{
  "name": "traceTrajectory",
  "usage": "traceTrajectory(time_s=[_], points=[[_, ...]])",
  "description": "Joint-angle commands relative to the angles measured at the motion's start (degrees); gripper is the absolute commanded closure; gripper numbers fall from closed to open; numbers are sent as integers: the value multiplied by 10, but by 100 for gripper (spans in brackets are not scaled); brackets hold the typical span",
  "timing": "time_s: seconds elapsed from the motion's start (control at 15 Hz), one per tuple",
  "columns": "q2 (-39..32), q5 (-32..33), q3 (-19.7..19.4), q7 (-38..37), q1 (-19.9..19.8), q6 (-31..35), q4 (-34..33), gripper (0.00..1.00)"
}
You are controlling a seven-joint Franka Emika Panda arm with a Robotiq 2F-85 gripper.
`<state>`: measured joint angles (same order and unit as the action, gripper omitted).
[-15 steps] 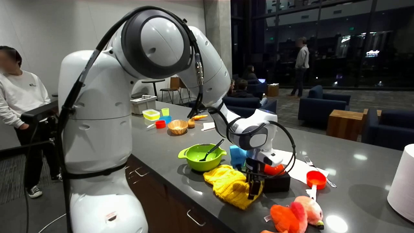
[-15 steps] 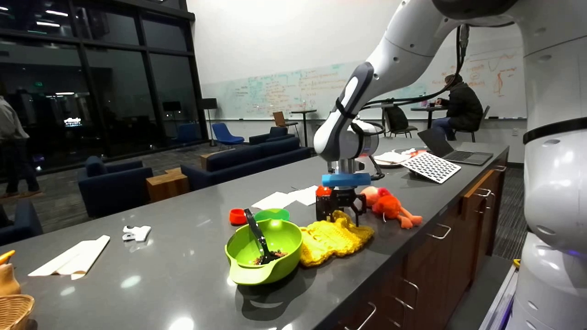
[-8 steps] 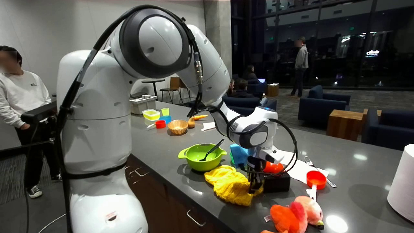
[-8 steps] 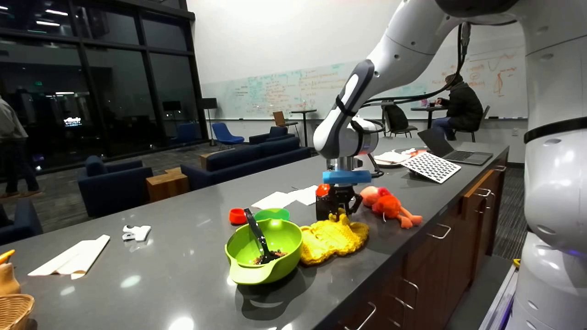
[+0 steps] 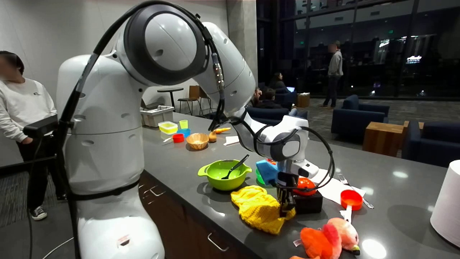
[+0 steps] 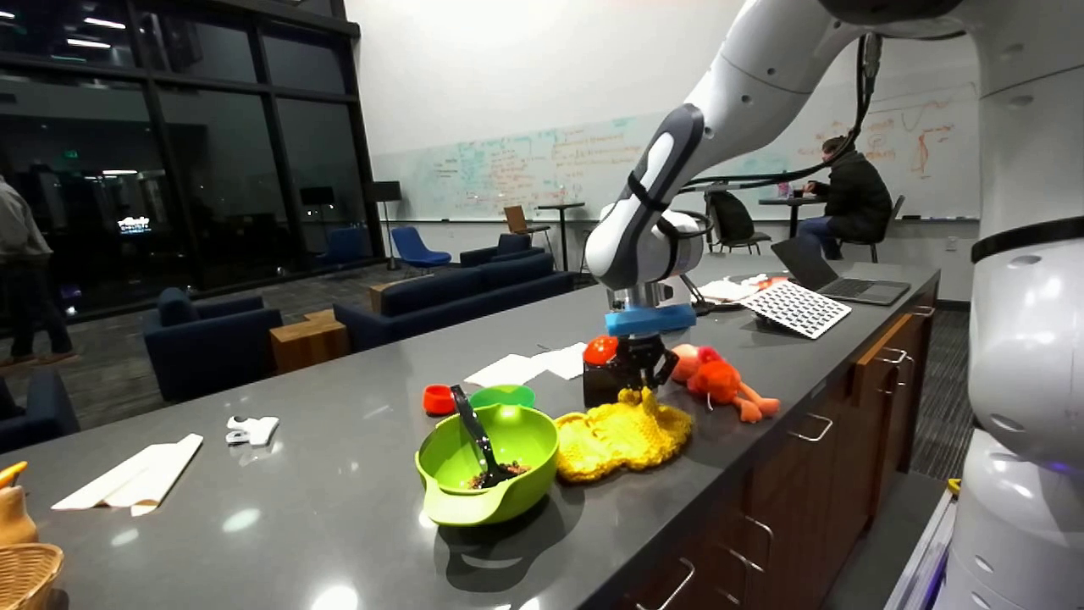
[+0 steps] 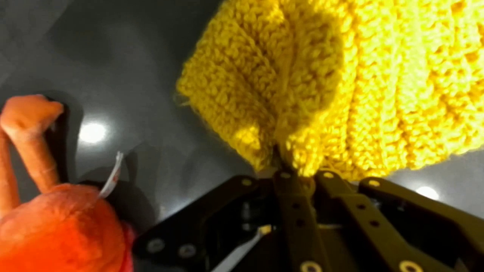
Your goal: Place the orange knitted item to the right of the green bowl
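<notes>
A: Where is the orange knitted item (image 5: 259, 212) lying?

B: It's resting on the counter (image 6: 339, 449), mostly flat, with a small peak standing up at one edge.

A: What is the step in hand asking of us?

B: I'm guessing we're securing a grip before shifting it. The bite is looking shallow, so I'd be lifting slowly and straight up, watching that nothing is slipping out. The free part will probably be sagging, so I'd be raising it until no end is dragging.

A: How is it sitting against the gripper (image 6: 644, 387)?

B: The fingers are pinching that peak, a gathered fold of it. In the wrist view, creases are running into the tips, most of the piece is spreading upward and to the right of them, and a smaller flap is lying to the left. We're gripping an edge.

A: And the green bowl (image 6: 525, 445)?

B: The orange knitted item (image 6: 622, 442) is lying just beside it; whether they're touching, I'm not managing to tell. In an exterior view it's already showing on the bowl's right, but whose right the task is meaning, I'm only guessing.

A: Anything crowding us?

B: A black box (image 5: 309, 205) is standing right beside the fingers; a plush toy (image 5: 320, 241) is lying farther out. When releasing, I'd be spreading the fingers wide before rising, so no loops are snagging.
</notes>
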<state>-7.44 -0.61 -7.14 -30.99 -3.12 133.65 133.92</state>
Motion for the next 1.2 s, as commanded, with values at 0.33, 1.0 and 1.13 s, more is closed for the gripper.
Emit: traceTrajectory(time_s=[0.33, 1.0, 1.13], points=[[36, 46, -3, -28, -1, -93, -13, 49], [125, 48, -4, -99, -21, -136, 45, 0], [135, 38, -4, -103, -30, -133, 64, 0]])
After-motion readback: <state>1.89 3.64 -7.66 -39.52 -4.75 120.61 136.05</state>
